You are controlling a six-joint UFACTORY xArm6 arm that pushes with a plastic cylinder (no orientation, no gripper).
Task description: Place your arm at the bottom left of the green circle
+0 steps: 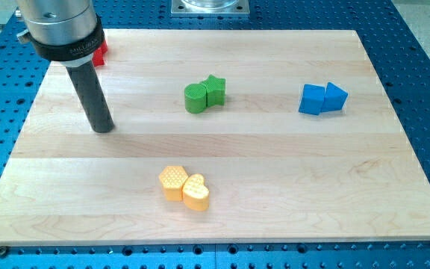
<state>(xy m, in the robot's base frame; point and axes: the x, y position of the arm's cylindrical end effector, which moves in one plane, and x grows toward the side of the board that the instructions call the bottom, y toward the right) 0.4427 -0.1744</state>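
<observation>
The green circle (195,98) lies on the wooden board (275,172) a little above the middle, touching a green star (215,89) on its right. My tip (104,128) rests on the board well to the left of the green circle and slightly lower than it. The dark rod rises from the tip toward the view's top left.
A blue cube (312,99) and a blue triangle (335,97) touch at the right. A yellow hexagon (172,182) and a yellow heart (195,192) touch at the lower middle. A red block (101,53) is partly hidden behind the arm at top left.
</observation>
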